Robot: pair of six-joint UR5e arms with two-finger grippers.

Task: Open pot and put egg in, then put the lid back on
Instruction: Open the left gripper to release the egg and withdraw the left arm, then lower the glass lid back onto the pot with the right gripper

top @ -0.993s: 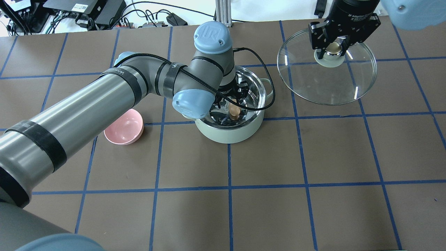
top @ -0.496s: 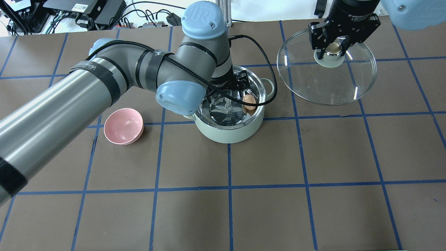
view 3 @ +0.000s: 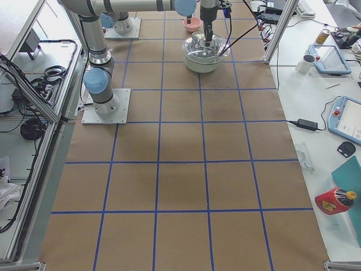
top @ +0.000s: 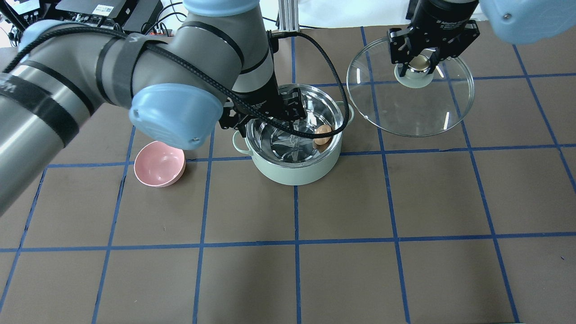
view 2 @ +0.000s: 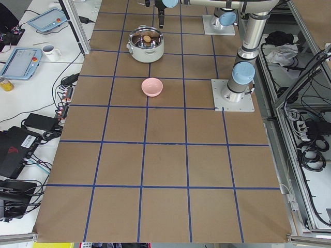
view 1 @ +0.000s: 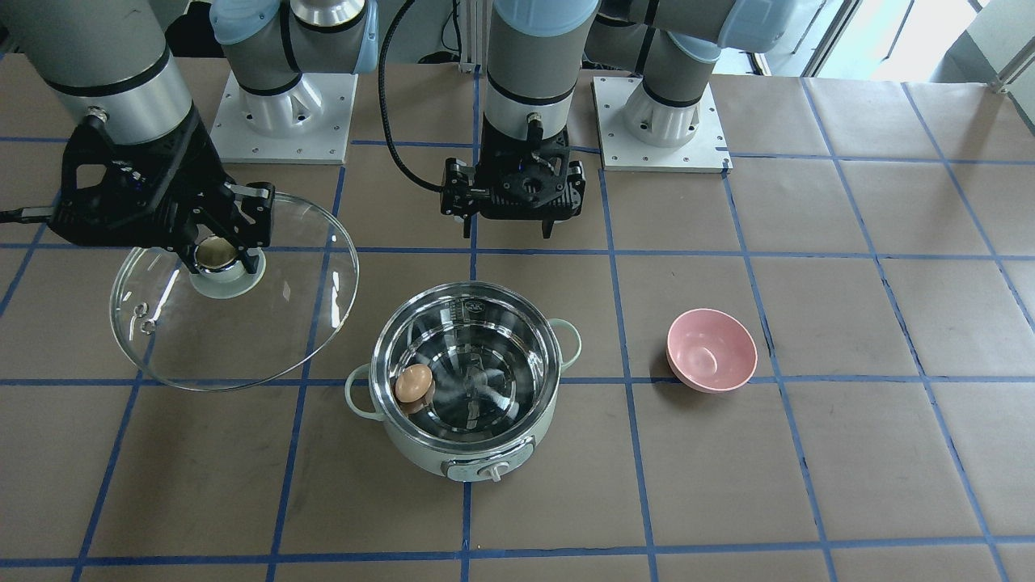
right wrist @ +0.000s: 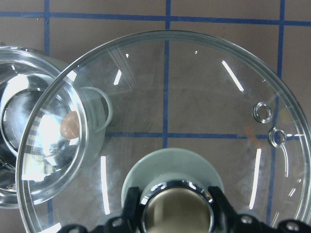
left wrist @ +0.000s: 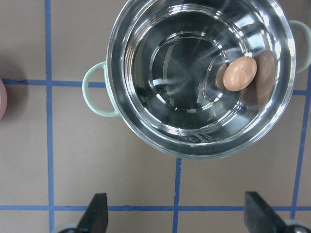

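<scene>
The mint-green pot (view 1: pixel 404 440) stands uncovered on the table. It also shows in the overhead view (top: pixel 294 173) and the left wrist view (left wrist: pixel 180 73). The tan egg (view 1: pixel 414 381) lies inside against the steel wall, on the robot's right side (top: pixel 322 133) (left wrist: pixel 239 74). My left gripper (view 1: pixel 509 230) is open and empty, raised above the table on the robot's side of the pot (left wrist: pixel 177 213). My right gripper (view 1: pixel 217 255) is shut on the beige knob (top: pixel 419 63) of the glass lid (view 1: pixel 242 331). It holds the lid about level, above and beside the pot (right wrist: pixel 194 97).
A small empty pink bowl (view 1: pixel 711 349) sits on the pot's other side (top: pixel 159 163). The left arm's black cable (top: pixel 333 67) loops over the pot. The lid's edge overlaps the pot's near handle (right wrist: pixel 99 114) in the right wrist view.
My left gripper let go of the egg inside the pot, then rose out and drew back toward the base. The egg rolled against the pot's wall. The lid shifted slightly toward the pot.
</scene>
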